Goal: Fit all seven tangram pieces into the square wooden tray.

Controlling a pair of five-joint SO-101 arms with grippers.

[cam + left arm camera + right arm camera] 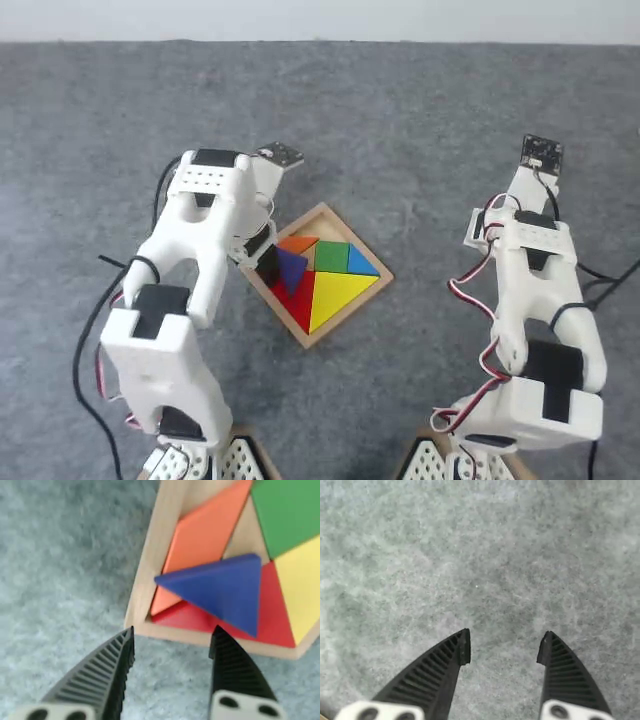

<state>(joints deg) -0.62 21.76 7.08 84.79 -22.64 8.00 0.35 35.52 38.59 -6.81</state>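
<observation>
Two arms are seen from above on a grey felt-like table cover (400, 110). The left arm (190, 240) fills the left of the frame; it is bent at the elbow, and its wrist is brought in towards the centre beside the square wooden tray (323, 218). The right arm (535, 290) is stretched straight up the right of the frame, well apart from the tray.

The left gripper (173, 632) is held open, with its fingertips just outside the tray's rim and nothing between them. The right gripper (505, 650) is likewise open, over bare grey cover.

The tray is set cornerwise at the centre of the high view, and its left corner is partly hidden by the left wrist. Inside it, a yellow triangle (335, 295) and a red triangle (295, 308) are laid flat, with a green piece (333, 256), an orange piece (297, 243) and a light blue triangle (362, 263) above them. A dark blue triangle (225, 590) is laid across the orange and red pieces rather than seated flat. Six colours can be counted. The orange and red pieces lie partly beneath the dark blue triangle.
</observation>
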